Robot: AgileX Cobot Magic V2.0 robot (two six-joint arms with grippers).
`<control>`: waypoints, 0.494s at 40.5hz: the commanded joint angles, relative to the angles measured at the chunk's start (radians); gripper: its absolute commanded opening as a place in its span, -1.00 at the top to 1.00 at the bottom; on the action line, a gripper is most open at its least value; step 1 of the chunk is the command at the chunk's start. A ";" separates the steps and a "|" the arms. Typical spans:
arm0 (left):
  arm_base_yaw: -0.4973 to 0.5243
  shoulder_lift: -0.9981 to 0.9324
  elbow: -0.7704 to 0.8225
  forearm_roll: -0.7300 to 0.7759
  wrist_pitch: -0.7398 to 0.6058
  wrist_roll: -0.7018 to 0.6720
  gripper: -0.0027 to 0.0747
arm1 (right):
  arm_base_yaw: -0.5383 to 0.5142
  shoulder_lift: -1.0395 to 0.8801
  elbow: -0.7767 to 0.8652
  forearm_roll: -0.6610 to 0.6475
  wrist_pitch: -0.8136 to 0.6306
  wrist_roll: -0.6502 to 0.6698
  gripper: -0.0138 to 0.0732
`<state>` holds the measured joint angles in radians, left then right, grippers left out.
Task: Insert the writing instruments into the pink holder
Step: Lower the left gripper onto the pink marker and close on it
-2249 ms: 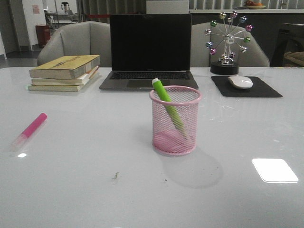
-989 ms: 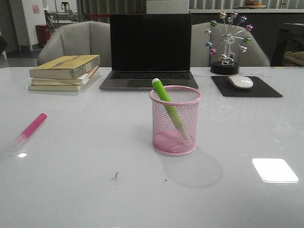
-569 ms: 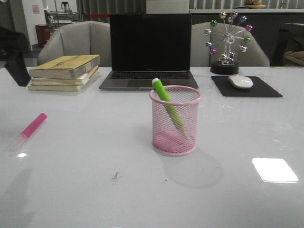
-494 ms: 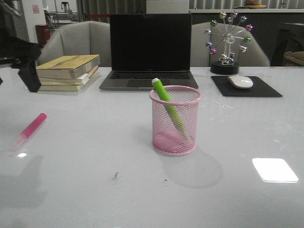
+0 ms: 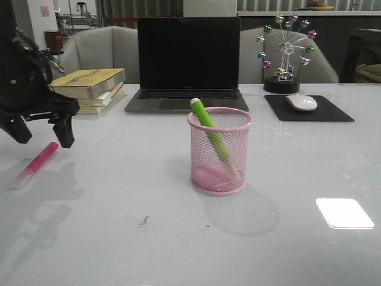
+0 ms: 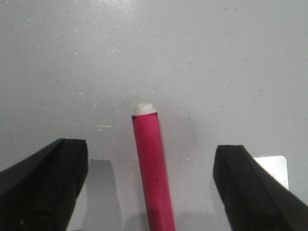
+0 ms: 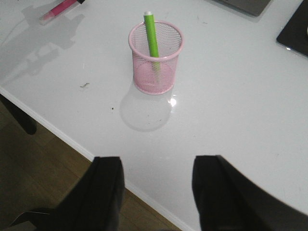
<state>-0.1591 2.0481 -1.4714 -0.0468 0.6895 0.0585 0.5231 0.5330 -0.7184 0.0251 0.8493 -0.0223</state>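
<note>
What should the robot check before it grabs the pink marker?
1. Left gripper open: ok, jaws spread wide.
2. Pink marker centred between the fingers: ok in the left wrist view.
3. Gripper low enough to close: cannot tell.
4. Pink holder upright: ok.
5. Room in the holder beside the green marker: ok, it leans to one side.
6. Right gripper out of the way: ok, back at the table edge.

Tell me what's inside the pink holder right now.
The pink holder contains one green marker, leaning, its whitish tip above the rim. Through the mesh nothing else shows inside. The pink marker lies on the table, under the open left gripper.
</note>
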 commanded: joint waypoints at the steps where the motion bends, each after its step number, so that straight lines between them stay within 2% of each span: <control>1: 0.001 -0.040 -0.036 -0.007 -0.031 -0.012 -0.57 | -0.007 0.002 -0.023 -0.008 -0.065 -0.003 -0.35; 16: 0.001 -0.002 -0.043 -0.010 -0.015 -0.012 -0.57 | -0.007 0.002 -0.023 -0.008 -0.065 -0.003 -0.35; 20: 0.001 -0.002 -0.043 -0.010 -0.005 -0.012 -0.41 | -0.007 0.002 -0.023 -0.008 -0.065 -0.003 -0.35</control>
<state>-0.1591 2.0995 -1.4860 -0.0491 0.6934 0.0579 0.5231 0.5330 -0.7184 0.0251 0.8493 -0.0223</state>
